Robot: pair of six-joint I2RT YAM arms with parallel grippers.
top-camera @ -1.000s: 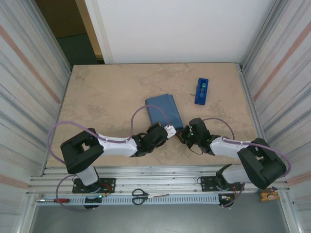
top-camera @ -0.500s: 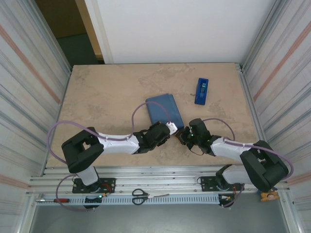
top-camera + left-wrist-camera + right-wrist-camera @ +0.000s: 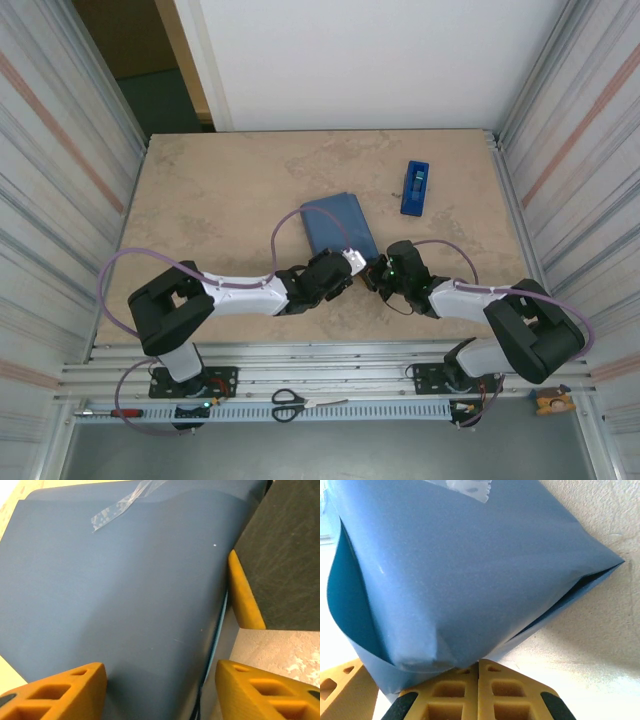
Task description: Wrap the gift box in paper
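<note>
The paper (image 3: 338,226) is folded round the gift box as a flat blue parcel at mid-table; the orange box itself is hidden inside. In the left wrist view the paper (image 3: 125,595) spreads dark blue between my left gripper's (image 3: 160,680) open fingers (image 3: 60,690), which straddle its near corner. My left gripper (image 3: 352,264) and right gripper (image 3: 376,272) meet at the parcel's near right corner. The right gripper (image 3: 478,672) is shut, its tips against the loose near end of the paper (image 3: 460,575), where an open flap shows a darker inside.
A blue tape dispenser (image 3: 415,187) stands to the back right of the parcel. Clear tape strips (image 3: 120,505) hold the paper's seam. Scissors (image 3: 288,404) and a red-handled screwdriver (image 3: 125,412) lie on the front rail. Corrugated walls close in both sides.
Both grippers have stayed almost still at the parcel's near right corner. The parcel has barely moved.
</note>
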